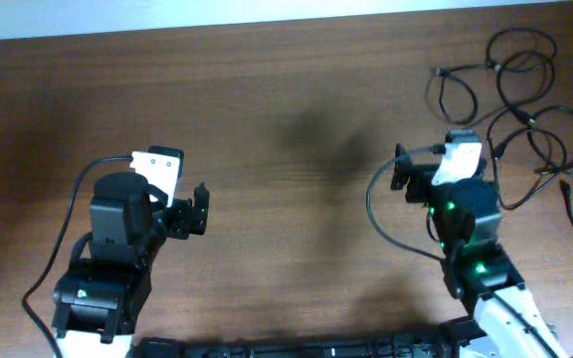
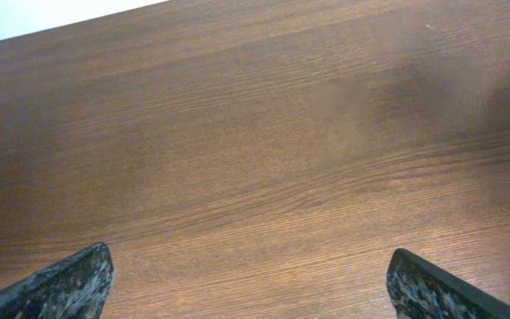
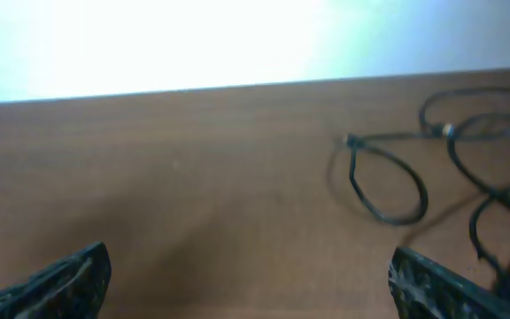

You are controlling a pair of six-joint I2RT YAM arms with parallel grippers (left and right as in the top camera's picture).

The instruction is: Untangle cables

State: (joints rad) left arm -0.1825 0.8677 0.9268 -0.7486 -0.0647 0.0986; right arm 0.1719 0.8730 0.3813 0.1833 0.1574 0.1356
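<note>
While right end effector (image 3: 251,297) gapes empty, cables (image 1: 521,111) lie apart.

Black cables (image 1: 525,99) tangled in loose loops

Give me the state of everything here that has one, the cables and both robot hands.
cables, loosely tangled loops lying on the table, not held.
left hand, open, holding nothing.
right hand, open, holding nothing, cables ahead to its right.
</note>
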